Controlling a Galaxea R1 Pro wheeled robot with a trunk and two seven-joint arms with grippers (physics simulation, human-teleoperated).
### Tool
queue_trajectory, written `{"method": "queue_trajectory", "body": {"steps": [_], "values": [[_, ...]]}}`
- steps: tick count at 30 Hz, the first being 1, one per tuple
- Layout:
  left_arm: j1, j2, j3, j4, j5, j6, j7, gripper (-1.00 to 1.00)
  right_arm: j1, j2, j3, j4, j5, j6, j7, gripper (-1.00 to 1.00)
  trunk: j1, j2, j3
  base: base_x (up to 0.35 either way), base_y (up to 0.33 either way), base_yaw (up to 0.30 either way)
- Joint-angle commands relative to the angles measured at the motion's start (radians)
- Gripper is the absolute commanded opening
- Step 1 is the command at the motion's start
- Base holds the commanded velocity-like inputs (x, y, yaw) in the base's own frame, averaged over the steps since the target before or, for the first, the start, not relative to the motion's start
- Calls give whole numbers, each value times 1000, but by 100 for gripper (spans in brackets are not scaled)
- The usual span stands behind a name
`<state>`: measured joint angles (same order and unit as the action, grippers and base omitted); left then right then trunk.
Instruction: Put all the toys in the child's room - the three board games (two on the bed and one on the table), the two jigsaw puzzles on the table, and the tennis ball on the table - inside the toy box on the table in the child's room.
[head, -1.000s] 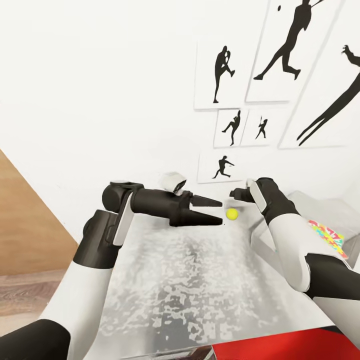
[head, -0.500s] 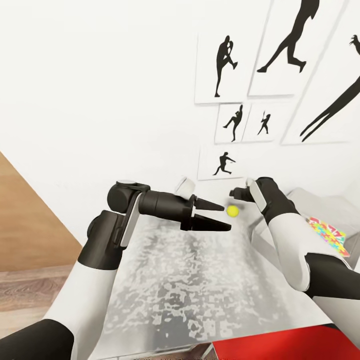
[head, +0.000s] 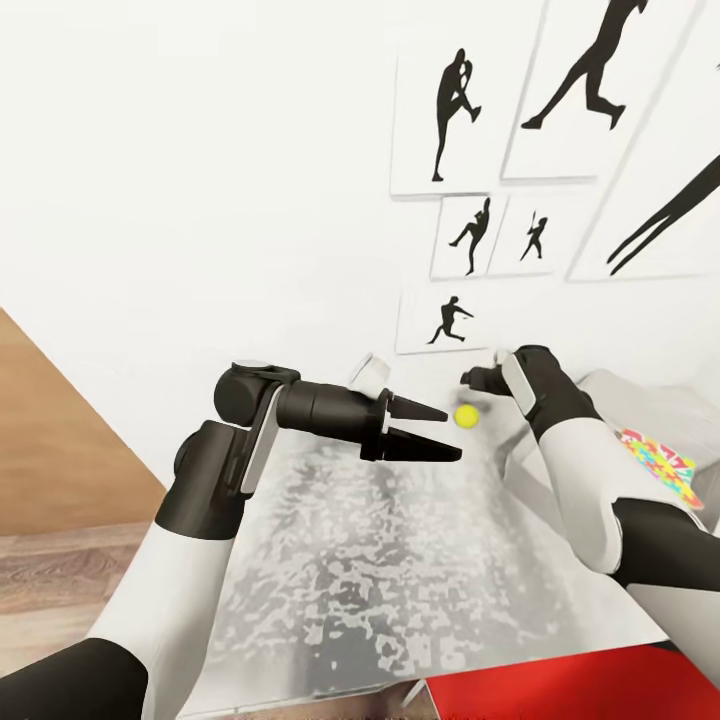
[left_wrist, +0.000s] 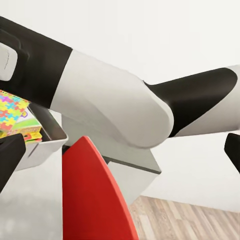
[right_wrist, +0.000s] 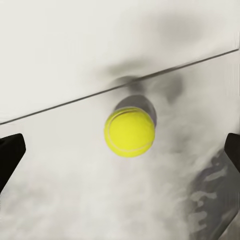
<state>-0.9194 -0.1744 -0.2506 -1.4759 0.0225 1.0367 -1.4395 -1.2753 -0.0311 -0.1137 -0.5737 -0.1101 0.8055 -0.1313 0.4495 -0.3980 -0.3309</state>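
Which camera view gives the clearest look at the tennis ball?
The right wrist view: the tennis ball sits large and centred on the table. In the head view it appears as a small yellow dot.

Yellow tennis ball on table

Kid's bedroom: sports silhouette posters, puzzle box, wood floor.

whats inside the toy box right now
A colourful jigsaw puzzle lies in the toy box, seen again in the left wrist view. The right arm covers much of the box, so anything else inside is hidden. The tennis ball sits on the table.
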Motion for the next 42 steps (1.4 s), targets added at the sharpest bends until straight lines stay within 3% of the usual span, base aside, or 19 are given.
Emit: {"method": "queue_trajectory", "body": {"steps": [1, 42], "values": [[-1, 0, 0, 0, 1, 11, -2, 100, -4, 0, 0, -1, -11, 4, -8, 100, 1, -2, -4, 0, 0, 0], [-1, 0, -4, 0, -6, 11, -2, 100, -18, -3, 0, -1, -10, 4, -7, 100, 1, -2, -64, 0, 0, 0]]}}
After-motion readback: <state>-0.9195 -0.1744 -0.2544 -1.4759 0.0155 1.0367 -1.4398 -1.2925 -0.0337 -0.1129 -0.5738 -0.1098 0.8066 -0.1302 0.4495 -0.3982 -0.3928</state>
